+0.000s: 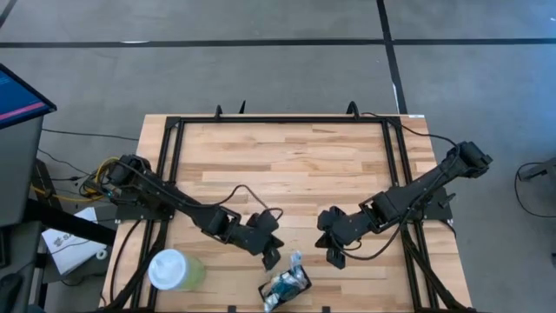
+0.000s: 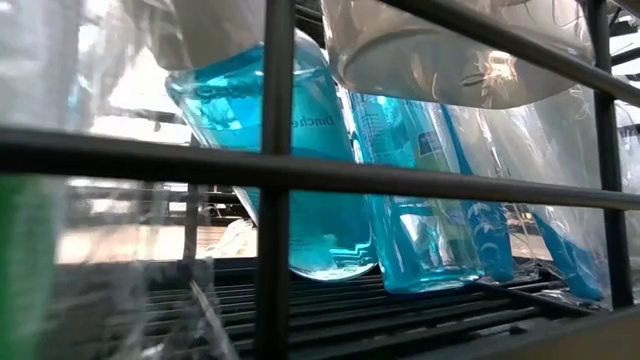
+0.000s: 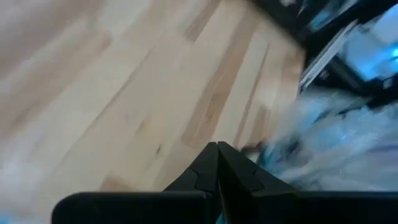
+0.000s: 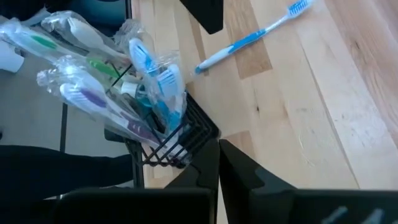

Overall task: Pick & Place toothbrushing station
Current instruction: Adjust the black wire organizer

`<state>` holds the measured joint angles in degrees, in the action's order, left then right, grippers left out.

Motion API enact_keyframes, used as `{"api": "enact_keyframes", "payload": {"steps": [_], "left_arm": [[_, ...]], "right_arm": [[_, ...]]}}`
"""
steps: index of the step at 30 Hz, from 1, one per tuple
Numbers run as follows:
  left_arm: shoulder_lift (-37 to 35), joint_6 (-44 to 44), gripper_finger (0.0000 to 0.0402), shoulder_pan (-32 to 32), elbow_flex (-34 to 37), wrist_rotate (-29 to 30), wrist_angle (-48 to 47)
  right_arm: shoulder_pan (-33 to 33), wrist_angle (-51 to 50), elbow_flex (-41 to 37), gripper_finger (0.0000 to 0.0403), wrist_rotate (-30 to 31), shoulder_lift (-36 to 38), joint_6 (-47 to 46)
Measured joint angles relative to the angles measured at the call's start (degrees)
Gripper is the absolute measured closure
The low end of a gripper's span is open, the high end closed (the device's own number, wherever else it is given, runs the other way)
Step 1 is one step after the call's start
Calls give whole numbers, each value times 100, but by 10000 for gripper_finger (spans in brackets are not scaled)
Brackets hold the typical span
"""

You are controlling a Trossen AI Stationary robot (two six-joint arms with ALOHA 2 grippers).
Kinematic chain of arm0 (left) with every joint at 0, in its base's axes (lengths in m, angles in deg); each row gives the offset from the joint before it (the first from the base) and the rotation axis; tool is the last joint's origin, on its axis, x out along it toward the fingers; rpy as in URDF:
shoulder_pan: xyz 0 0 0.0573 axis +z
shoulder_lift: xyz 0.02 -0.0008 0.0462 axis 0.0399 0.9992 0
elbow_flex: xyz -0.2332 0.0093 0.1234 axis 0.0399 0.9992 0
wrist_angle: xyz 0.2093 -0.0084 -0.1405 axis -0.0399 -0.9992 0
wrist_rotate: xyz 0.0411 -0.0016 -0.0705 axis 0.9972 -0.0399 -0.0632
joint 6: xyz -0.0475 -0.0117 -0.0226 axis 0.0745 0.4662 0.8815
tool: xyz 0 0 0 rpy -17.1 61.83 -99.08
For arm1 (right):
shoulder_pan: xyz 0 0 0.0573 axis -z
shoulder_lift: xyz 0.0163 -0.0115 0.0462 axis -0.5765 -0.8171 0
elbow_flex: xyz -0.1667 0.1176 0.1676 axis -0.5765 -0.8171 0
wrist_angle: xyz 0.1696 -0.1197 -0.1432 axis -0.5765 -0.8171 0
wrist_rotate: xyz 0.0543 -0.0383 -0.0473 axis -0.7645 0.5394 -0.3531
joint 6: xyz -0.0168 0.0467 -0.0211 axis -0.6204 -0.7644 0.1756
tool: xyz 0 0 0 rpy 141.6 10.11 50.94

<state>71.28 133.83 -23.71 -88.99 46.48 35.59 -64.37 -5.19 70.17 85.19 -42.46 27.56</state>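
- The left gripper (image 1: 270,254) is hovering over the near middle of the surface (image 1: 287,165) with its fingers pressed together and nothing between them; it is sitting just to the far left of the holder.
- The black wire holder (image 1: 285,285) is standing upright near the front edge, with wrapped toothbrushes (image 4: 93,93) in clear sleeves sticking up out of it.
- One blue-and-white toothbrush (image 4: 252,36) is lying loose on the wood, apart from the holder.
- The right gripper (image 1: 334,256) is waiting just right of the holder, fingers also closed and empty.
- The pale green cup (image 1: 174,269) is standing to the far left.
- Judging from this, the task is looking barely started: nothing is being held, and the loose brush is waiting to be gathered.
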Motion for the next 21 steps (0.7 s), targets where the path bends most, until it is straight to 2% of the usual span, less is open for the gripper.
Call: {"api": "enact_keyframes", "payload": {"steps": [4,10,17,21], "left_arm": [[7,611,401,-17,0,-137,-476],[7,907,401,-85,0,-108,-665],[7,1180,401,-264,0,113,-669],[7,1183,401,-331,0,218,-670]], "right_arm": [[76,39,-6,400,32,0,129],[399,1586,-648,402,-307,2,446],[549,3604,-1671,403,-731,7,-259],[542,3672,-1742,403,-750,-225,-348]]}}
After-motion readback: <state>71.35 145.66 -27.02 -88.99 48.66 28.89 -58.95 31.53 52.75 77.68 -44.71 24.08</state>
